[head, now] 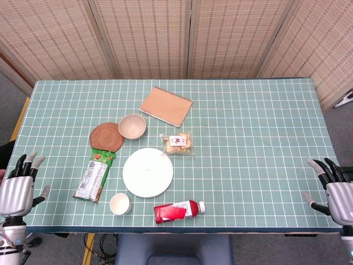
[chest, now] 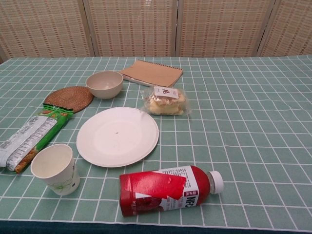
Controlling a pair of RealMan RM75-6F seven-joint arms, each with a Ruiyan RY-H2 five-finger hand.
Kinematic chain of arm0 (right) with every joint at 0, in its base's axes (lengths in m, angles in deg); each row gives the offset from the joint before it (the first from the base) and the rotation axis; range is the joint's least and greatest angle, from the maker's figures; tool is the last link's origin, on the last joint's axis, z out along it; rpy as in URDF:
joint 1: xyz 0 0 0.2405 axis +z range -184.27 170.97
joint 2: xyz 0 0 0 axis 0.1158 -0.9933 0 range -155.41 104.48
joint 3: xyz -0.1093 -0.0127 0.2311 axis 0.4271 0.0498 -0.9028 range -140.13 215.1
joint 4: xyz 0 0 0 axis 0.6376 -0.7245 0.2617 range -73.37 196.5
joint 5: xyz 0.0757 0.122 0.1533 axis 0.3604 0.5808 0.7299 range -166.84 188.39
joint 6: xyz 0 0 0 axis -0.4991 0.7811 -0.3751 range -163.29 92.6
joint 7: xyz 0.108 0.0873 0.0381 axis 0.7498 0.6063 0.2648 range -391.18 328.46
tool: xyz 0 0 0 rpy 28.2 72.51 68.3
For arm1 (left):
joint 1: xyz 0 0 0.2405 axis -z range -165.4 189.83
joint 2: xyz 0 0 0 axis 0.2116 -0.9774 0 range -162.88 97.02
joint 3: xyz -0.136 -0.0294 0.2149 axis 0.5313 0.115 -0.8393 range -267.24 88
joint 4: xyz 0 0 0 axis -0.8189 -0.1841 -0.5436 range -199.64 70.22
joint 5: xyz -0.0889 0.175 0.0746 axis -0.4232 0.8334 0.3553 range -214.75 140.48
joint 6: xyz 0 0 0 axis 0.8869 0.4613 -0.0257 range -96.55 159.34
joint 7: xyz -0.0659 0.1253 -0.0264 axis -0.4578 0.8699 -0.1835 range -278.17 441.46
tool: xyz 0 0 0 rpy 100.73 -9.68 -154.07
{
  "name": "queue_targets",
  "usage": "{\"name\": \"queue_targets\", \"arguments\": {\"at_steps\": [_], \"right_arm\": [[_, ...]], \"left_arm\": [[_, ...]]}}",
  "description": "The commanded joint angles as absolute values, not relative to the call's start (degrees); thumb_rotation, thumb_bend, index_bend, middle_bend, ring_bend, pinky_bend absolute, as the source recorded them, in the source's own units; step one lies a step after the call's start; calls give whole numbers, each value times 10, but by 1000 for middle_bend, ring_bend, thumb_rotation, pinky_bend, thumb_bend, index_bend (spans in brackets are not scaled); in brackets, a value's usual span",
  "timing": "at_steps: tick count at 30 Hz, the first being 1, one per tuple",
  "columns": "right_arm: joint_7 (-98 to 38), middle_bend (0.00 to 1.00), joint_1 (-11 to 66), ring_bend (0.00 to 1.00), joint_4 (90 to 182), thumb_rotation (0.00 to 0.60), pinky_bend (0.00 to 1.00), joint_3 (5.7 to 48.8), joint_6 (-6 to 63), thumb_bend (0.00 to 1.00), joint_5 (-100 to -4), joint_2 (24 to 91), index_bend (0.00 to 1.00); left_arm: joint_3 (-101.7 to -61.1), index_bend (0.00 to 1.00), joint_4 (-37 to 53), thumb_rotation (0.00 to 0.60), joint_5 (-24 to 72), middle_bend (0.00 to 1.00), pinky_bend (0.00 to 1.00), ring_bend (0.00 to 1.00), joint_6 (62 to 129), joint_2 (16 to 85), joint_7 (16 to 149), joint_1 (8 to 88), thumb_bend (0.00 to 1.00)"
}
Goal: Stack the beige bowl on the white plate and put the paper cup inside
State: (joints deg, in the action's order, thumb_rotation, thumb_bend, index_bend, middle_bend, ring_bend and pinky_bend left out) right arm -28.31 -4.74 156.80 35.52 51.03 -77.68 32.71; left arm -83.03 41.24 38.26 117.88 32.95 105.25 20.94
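Note:
The beige bowl [head: 132,126] [chest: 104,84] stands upright on the green checked table, just behind the white plate [head: 148,172] [chest: 117,136], which lies bare. The paper cup [head: 120,203] [chest: 55,168] stands upright at the plate's front left, near the table's front edge. My left hand [head: 17,189] hovers at the table's left front corner, fingers apart and holding nothing. My right hand [head: 336,193] is at the right front corner, also with fingers apart and empty. Neither hand shows in the chest view.
A woven round coaster [head: 107,136] lies left of the bowl, with a green snack packet [head: 95,174] below it. A brown notebook [head: 165,106] sits behind, a bagged pastry [head: 177,143] right of the bowl, and a red bottle [head: 177,211] lies in front of the plate.

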Motion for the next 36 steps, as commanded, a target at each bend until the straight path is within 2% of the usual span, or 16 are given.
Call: {"name": "queue_targets", "arguments": {"at_steps": [1,18,28,33,36], "right_arm": [[-283,153,-48,43,1568,600,135,356,509,235,-777,328,124],[-285,153,-51,43,1572,600,136,357,516,235,-780,322,124],[-292,153,-46,43,1581,600,136,356,508,238,-782,315,125],[-296,153,-44,43,1586,600,136,355,507,239,-783,313,124],[-298,153,-43,43,1587,600,136,356,505,239,-783,313,124]], "left_arm": [[-831,143,411,600,383,13,281,53,1177,330,1053,209,293],[-828,144,400,600,396,13,276,52,1158,324,1032,222,293],[-800,153,343,600,398,13,272,60,1057,317,957,293,293],[-786,155,291,600,408,37,273,107,1003,329,935,343,293],[-779,155,261,600,411,87,299,158,972,342,925,374,293]]}}
